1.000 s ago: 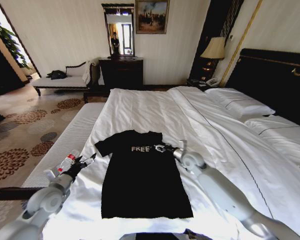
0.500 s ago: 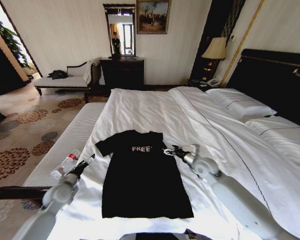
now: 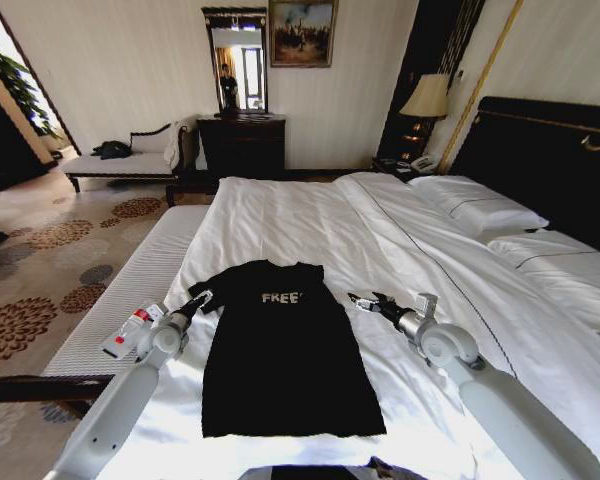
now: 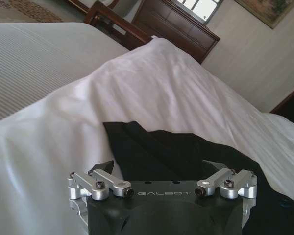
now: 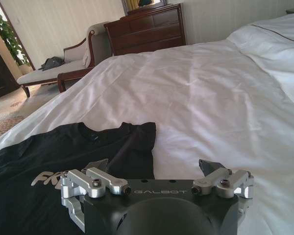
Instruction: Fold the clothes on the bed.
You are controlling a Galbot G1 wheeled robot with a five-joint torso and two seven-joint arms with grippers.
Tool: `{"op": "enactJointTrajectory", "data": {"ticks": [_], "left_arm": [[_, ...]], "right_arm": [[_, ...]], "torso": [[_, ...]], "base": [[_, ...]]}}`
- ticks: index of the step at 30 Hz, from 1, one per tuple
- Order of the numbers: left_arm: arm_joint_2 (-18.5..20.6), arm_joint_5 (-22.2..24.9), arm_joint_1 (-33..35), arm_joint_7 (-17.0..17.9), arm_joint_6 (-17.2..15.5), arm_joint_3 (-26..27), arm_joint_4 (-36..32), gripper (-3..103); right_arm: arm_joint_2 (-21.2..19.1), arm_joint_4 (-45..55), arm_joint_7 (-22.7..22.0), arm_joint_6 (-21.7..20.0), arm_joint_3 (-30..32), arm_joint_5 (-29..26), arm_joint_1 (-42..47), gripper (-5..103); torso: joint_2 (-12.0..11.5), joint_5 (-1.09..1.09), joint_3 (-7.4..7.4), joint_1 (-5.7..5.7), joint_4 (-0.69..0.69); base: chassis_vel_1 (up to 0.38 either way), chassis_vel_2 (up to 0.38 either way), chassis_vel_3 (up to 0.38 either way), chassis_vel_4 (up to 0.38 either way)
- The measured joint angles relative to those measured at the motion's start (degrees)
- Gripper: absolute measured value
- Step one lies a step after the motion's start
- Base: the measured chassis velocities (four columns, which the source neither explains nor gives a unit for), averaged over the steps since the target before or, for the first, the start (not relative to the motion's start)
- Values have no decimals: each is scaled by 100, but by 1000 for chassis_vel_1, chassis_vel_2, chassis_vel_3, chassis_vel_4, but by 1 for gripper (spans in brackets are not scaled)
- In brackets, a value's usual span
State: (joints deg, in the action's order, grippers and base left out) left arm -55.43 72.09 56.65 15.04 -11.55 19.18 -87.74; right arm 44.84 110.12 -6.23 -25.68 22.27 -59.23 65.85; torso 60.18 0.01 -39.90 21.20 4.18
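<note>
Black top (image 3: 285,355) lies flat near the bed's (image 3: 310,215) foot edge, right sleeve folded in. Left gripper (image 3: 202,298) and right gripper (image 3: 363,300), fingers open, flank its sleeves; next, left gripper likely pinches the left one.

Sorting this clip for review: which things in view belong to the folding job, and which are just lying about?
Job:
- black FREE! top, flat on the bed
- left gripper, at the top's sleeve, jaws open
- right gripper, over the sheet beside the other sleeve, jaws open

Lying about:
- pillows
- lamp
- dresser
- chaise with a dark item on it
</note>
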Motion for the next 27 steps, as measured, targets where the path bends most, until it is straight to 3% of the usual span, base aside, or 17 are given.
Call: {"op": "enactJointTrajectory", "data": {"ticks": [19, 27], "left_arm": [[-382, 56, -718, -83, -8, -129, 1099, 102], [-516, -64, -899, -154, 37, -165, 1389, 93]], "right_arm": [[-144, 55, -74, -65, 11, -277, -119, 100], [-89, 40, -78, -84, -47, -274, -132, 100]], "torso": [[0, 0, 0, 0, 1], [0, -1, 0, 0, 1]], "base": [[0, 0, 0, 0], [0, 0, 0, 0]]}}
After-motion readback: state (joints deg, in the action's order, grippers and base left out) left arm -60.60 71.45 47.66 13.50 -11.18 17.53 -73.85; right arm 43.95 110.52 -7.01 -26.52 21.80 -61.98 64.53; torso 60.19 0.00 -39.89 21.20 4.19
